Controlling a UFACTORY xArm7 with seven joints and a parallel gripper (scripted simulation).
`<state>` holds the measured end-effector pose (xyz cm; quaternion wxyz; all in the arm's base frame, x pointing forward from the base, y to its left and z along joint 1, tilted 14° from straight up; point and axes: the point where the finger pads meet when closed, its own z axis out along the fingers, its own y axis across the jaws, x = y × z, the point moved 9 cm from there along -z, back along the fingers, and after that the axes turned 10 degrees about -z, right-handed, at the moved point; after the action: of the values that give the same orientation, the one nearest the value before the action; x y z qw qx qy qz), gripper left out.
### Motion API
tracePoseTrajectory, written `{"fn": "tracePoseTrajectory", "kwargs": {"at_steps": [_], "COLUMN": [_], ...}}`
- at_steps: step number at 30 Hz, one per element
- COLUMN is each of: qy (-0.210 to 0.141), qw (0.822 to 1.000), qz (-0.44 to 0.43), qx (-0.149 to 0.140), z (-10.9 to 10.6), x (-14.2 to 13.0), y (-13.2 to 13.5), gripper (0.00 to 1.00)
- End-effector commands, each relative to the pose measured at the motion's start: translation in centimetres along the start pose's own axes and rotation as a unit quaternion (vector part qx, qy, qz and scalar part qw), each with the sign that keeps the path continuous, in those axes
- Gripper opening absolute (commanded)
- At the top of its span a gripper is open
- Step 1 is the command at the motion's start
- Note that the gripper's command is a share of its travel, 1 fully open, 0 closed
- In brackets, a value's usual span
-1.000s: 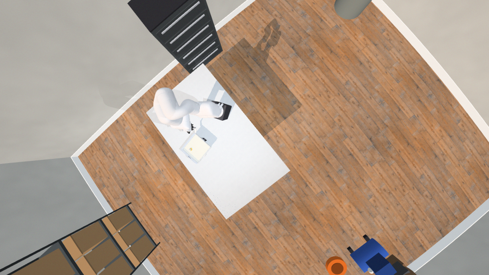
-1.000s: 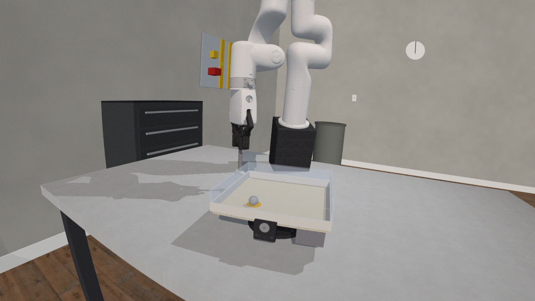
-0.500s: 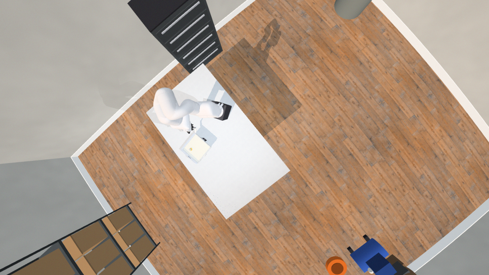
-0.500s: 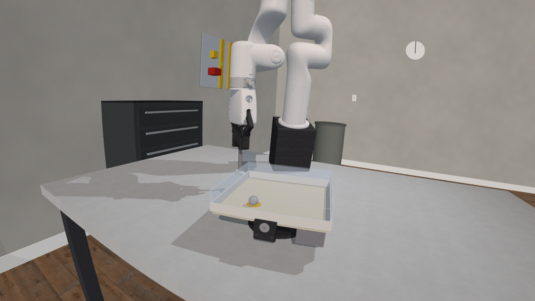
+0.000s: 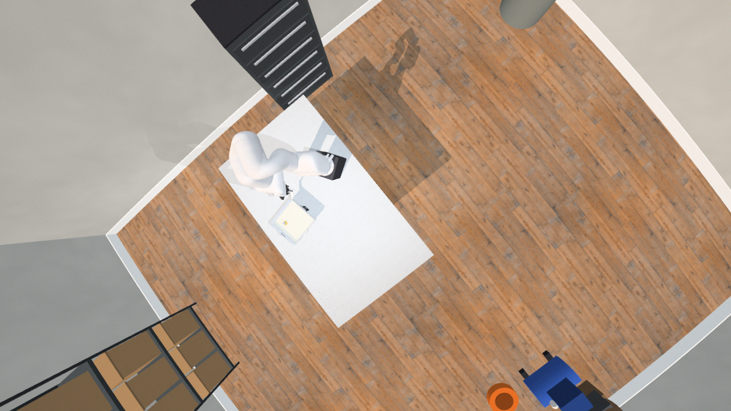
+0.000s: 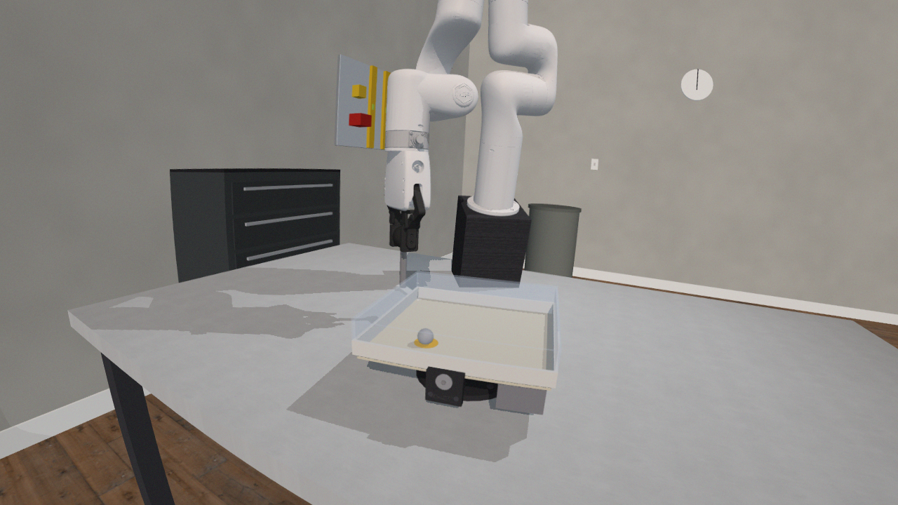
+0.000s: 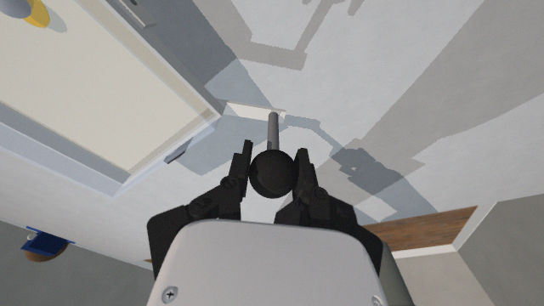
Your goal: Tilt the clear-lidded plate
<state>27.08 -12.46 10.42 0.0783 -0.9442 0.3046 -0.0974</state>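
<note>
- The clear-lidded plate [image 6: 383, 344] sits raised on a dark pivot mount [image 6: 444, 386] on the white bench [image 6: 659, 402], in front of the arm's black pedestal [image 6: 496, 251]. In the exterior view it looks close to level, though a small tilt could not be read from here.
- The steel ball [image 6: 425, 335] lies over the printed yellow spot [image 6: 434, 343], near the plate's front-left corner; how well it is centred is too fine to judge.
- The claw [image 7: 272, 167] is clamped on a black round knob [image 7: 272, 174] at the top of a thin grey stem [image 7: 272, 129]. The stem drops to a small tab at the plate's far-left corner.
- That knob looks like the intended place to hold: rigid, easily pinched, and far from the pivot, so it gives good leverage.
- Handling, as I judge it: the plate is stiff and probably light, turning freely on its mount. A smooth ball on a smooth floor will roll at the slightest tilt, so any move of the knob should be slow and small.
- Letting go is the delicate part, since a sideways nudge could tip the plate and send the ball off.
</note>
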Motion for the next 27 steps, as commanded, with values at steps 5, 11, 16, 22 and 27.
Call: {"fn": "tracePoseTrajectory", "kwargs": {"at_steps": [5, 11, 16, 22, 27], "qy": [0.001, 0.001, 0.001, 0.001, 0.001], "qw": [1.000, 1.000, 1.000, 1.000, 1.000], "qz": [0.000, 0.000, 0.000, 0.000, 0.000], "qx": [0.000, 0.000, 0.000, 0.000, 0.000], "z": [-0.18, -0.19, -0.12, -0.03, -0.01], "x": [-0.07, -0.08, 0.09, 0.17, 0.17], "y": [-0.13, -0.14, -0.08, -0.02, -0.02], "gripper": [0.00, 0.00, 0.00, 0.00, 0.00]}}
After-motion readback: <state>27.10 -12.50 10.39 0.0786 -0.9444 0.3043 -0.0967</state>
